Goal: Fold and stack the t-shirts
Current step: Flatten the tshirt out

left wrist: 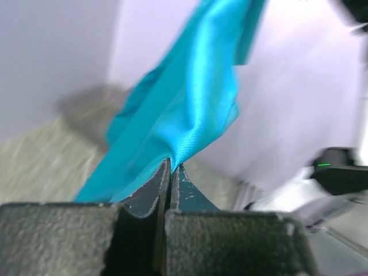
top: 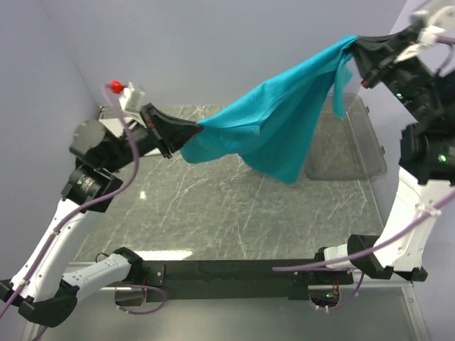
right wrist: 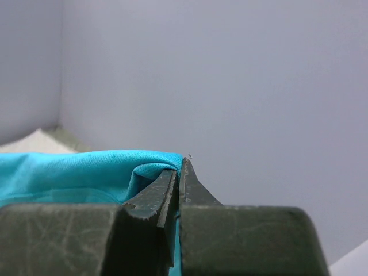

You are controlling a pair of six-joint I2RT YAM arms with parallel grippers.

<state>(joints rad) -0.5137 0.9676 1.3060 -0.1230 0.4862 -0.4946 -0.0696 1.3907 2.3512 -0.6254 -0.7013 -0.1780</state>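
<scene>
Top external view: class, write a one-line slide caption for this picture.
Left claw and right claw hold a teal t-shirt stretched in mid-air over the marbled table, clear bin at right.

Open room under hanging tee (top: 284, 121); bin (top: 353, 155) occupies table (top: 199, 213) far right.

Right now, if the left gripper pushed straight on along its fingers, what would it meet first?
The plain teal fabric t-shirt it is pinching: the cloth rises directly ahead of the left gripper. Behind that, probably the pale wall, though depth is unclear.
</scene>
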